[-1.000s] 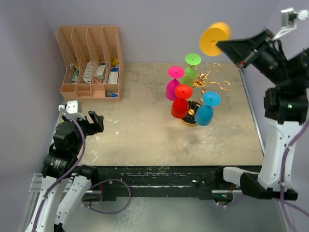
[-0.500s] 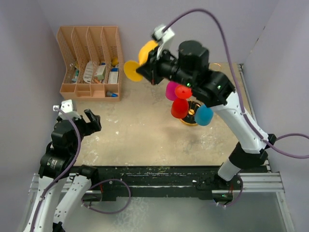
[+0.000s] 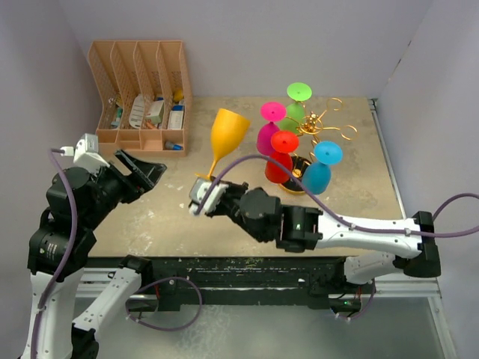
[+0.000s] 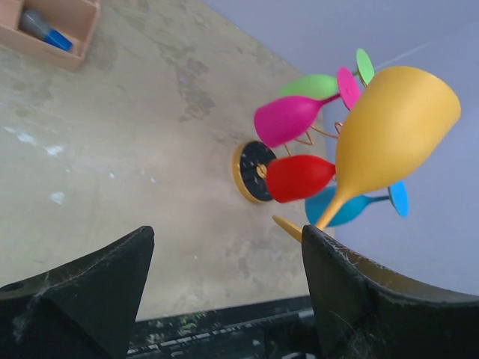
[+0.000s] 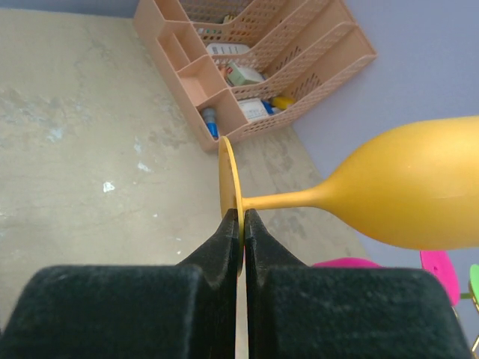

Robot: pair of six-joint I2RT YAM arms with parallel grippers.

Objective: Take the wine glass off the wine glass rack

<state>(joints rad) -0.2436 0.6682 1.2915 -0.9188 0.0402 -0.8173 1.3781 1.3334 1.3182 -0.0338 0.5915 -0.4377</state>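
Since the last frame the right arm has swung down from above the rack and now stretches high above the near part of the table (image 3: 172,217). The right gripper (image 5: 239,215) is pinched shut on the flat foot of the yellow glass (image 3: 227,129). That glass stands roughly upright, bowl up, clear of the rack and left of it. Its foot is well clear of the table.

At near left the left gripper (image 4: 226,235) hangs wide open with nothing in it, facing the yellow glass.

Farther back on the right stands the rack (image 3: 323,126), gold wire on a round dark base. Four glasses hang on it bowl down: red (image 3: 280,166) and blue (image 3: 317,176) nearest, pink (image 3: 267,137) behind, and green (image 3: 295,112) farthest.

In the far left corner sits a peach organizer (image 3: 112,67) with four upright slots. They hold small bottles and tubes, with a yellow piece (image 3: 178,95) in the right-hand slot. A blue-capped tube (image 5: 210,120) lies in a low front compartment.
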